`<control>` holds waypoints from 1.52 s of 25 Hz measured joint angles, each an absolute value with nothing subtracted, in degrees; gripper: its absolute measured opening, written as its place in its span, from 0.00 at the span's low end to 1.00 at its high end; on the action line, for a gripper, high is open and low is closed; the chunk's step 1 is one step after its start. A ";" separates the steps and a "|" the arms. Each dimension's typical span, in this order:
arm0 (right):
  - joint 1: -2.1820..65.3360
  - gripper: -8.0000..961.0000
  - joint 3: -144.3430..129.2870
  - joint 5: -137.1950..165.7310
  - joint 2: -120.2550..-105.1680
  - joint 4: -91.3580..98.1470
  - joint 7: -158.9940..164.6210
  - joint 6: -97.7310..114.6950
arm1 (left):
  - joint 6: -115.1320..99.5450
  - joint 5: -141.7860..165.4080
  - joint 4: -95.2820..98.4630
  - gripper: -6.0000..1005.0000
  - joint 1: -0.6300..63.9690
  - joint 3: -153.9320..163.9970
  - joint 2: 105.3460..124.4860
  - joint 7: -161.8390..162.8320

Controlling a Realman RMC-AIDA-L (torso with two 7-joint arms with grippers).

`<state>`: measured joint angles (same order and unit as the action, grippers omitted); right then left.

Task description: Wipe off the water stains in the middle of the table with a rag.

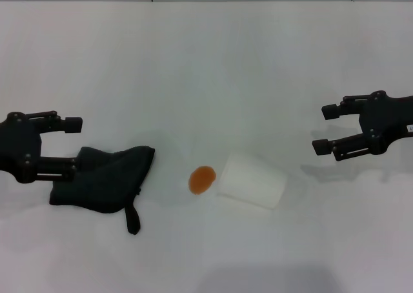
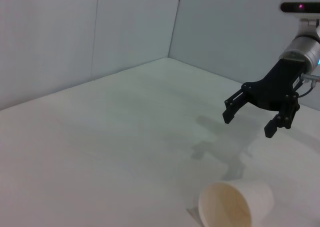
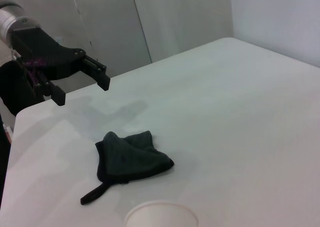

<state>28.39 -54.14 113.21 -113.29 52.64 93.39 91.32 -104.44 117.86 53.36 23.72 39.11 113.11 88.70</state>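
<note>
The black rag lies crumpled on the white table at the left, its strap-like tab pointing toward the front edge. It also shows in the right wrist view. The small orange-brown water stain sits in the middle, between the rag and a tipped paper cup. My left gripper is open and empty, just left of the rag and above its edge; the right wrist view shows it raised off the table. My right gripper is open and empty, hovering at the right; it also shows in the left wrist view.
A white paper cup lies on its side just right of the stain, its mouth toward the stain. It also shows in the left wrist view and in the right wrist view. Grey walls stand behind the table's far edge.
</note>
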 joint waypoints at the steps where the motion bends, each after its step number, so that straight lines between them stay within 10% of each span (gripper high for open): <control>1: 28.39 0.89 -54.14 113.20 -113.29 52.64 93.39 91.32 | -104.47 117.88 53.42 0.87 23.73 39.11 113.11 88.75; 38: 37.76 0.89 -73.00 135.67 -115.03 73.10 128.25 95.82 | -104.46 120.28 53.79 0.87 23.33 39.98 112.50 81.89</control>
<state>37.76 -73.00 135.67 -115.03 73.10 128.25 95.82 -104.46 120.28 53.79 23.33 39.98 112.50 81.89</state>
